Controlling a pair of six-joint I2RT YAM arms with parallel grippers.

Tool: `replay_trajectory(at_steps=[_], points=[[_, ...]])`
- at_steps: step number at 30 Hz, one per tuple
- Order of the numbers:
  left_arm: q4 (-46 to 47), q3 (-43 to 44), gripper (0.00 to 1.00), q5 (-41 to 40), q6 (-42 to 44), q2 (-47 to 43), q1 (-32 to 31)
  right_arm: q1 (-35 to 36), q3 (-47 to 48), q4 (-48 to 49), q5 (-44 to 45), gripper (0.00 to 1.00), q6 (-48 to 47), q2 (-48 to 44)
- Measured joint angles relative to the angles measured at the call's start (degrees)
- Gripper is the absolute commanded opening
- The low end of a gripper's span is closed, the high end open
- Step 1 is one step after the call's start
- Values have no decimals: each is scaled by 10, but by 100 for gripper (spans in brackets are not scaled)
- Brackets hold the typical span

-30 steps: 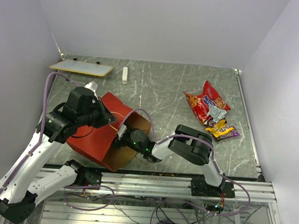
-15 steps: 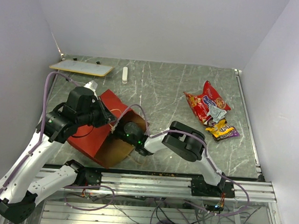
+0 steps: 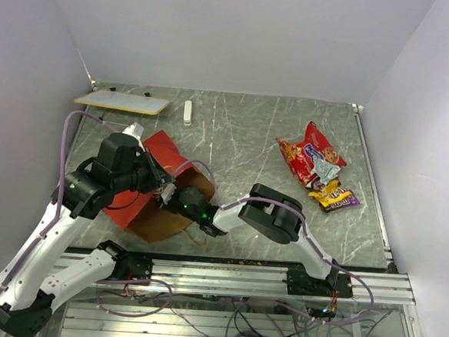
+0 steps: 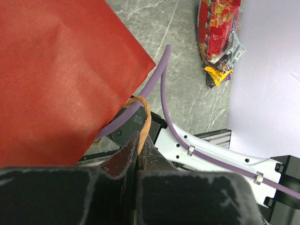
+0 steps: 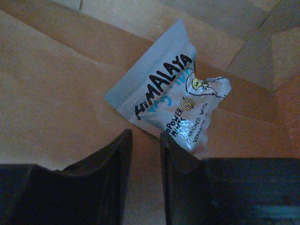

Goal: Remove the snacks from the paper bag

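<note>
"Where was the snack it was after?"

"Deep inside the paper bag (image 3: 155,150), a white-and-blue packet (image 5: 168,101) lying flat on the brown paper. It was just ahead of the right gripper (image 5: 146,138) and a touch to its right. The jaws stood parted only narrowly, with nothing between them."

"And the other arm?"

"The left gripper (image 4: 139,140) was clenched on the string handle (image 4: 145,117). I took that as holding the mouth open. The red chip bag (image 3: 310,155) lay out on the table (image 3: 242,131), well off to the right arm's side."

"Easy to pick up?"

"Light, I'd say, but slick, soft foil that might skate along the paper. I'd have pinched the crinkled end nearest the fingers, not the flat face."
</note>
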Motion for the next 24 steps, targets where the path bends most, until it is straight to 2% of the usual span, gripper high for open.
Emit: replay_trajectory(at_steps=[6, 12, 17, 21, 24], points=[[0, -8, 7, 0, -6, -8, 0, 0, -30, 6, 14, 8, -8, -14], [0, -12, 7, 0, -10, -10, 0, 0, -80, 3, 26, 4, -8, -50], [1, -13, 7, 0, -15, -10, 0, 0, -107, 6, 27, 18, -9, -68], [3, -13, 7, 0, -16, -8, 0, -1, -108, 17, 11, 43, -25, -68], [1, -10, 7, 0, -15, -1, 0, 2, -107, 27, -3, 54, -46, -68]])
